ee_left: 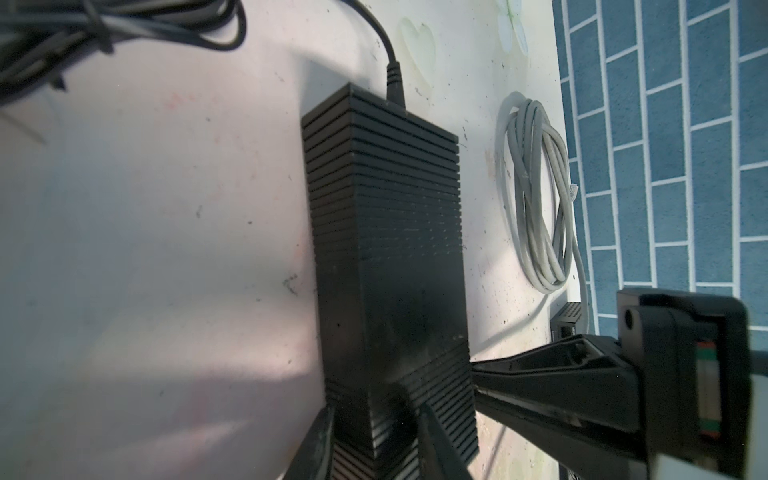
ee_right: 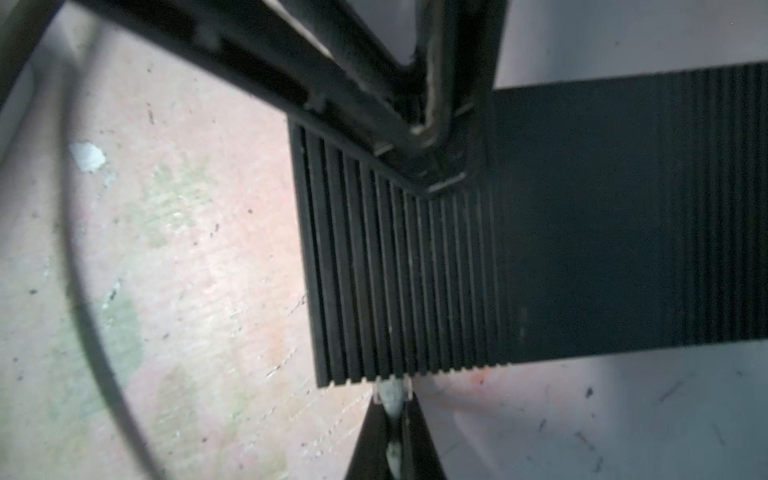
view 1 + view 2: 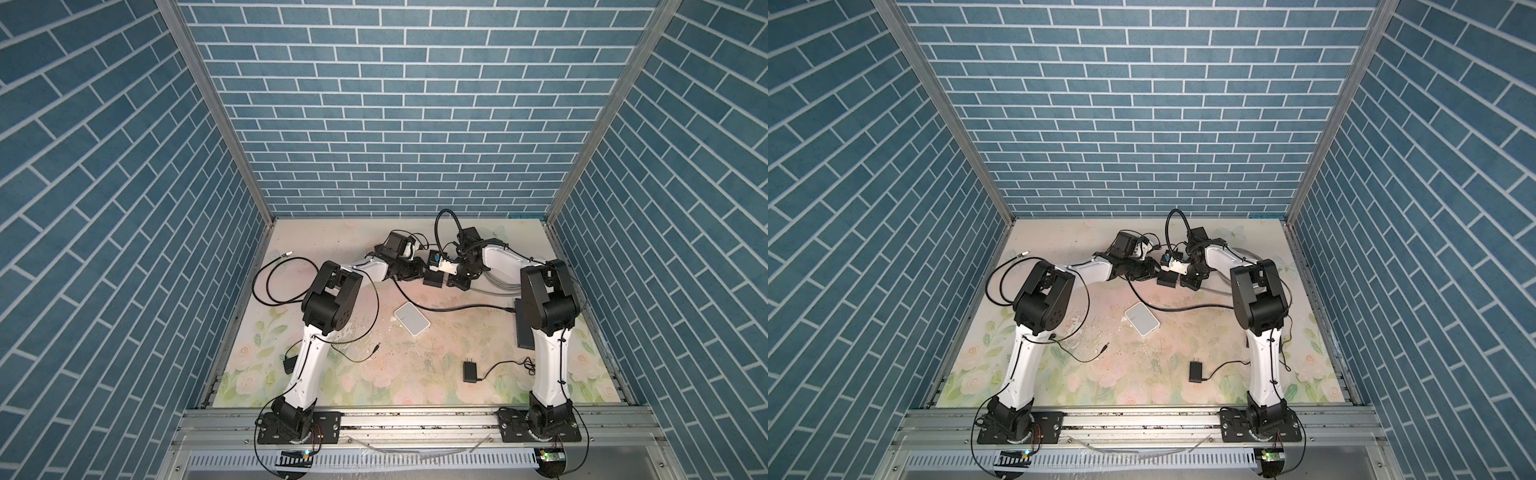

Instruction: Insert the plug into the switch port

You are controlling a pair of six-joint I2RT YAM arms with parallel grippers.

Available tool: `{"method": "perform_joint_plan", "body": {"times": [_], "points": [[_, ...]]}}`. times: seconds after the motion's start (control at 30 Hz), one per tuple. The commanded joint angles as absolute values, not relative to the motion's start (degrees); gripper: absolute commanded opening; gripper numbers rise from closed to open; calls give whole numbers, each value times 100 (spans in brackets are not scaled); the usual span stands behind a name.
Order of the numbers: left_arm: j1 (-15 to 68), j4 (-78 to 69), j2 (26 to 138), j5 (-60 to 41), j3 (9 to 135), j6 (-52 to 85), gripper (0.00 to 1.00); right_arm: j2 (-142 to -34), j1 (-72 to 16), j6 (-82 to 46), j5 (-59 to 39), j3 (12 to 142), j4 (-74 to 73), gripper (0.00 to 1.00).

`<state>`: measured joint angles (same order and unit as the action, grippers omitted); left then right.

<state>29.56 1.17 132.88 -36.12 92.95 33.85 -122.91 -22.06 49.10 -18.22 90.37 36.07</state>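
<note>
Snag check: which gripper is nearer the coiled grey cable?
Right. Holding a clear plug, the right gripper is between the black ribbed box and coiled grey cable; the left gripper, part open at that box, is beyond it.

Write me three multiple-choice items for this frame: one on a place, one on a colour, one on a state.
1. Where is the white box?
A. lying flat, nearer the front than the switch
B. against the back wall
C. held up by the left arm

2. What colour is the coiled cable?
A. red
B. grey
C. yellow

3. How do the right fingers stand?
A. wide open, empty
B. shut, empty
C. shut on the plug

Answers:
1 A: in both top views the white box lies flat on the near side of the switch, and no arm touches it.
2 B: the left wrist view shows the cable pale grey.
3 C: in the right wrist view the right fingers pinch the plug right at the switch's edge.
</note>
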Motion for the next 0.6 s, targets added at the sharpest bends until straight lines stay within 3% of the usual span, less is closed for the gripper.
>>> {"method": "perform_joint_plan", "body": {"times": [0.0, 0.23, 0.57], "points": [[3726, -164, 13498, -4454, 9245, 3334, 34, -12524, -2540, 4658, -2710, 9410, 2275, 2], [3033, 640, 13014, -3420, 9202, 2617, 36, -12311, -2200, 4758, -2290, 9104, 2422, 3], [2095, 1094, 12542, -3137, 9663, 2141, 39, -12628, -1900, 4902, -1907, 9451, 2899, 5]]}}
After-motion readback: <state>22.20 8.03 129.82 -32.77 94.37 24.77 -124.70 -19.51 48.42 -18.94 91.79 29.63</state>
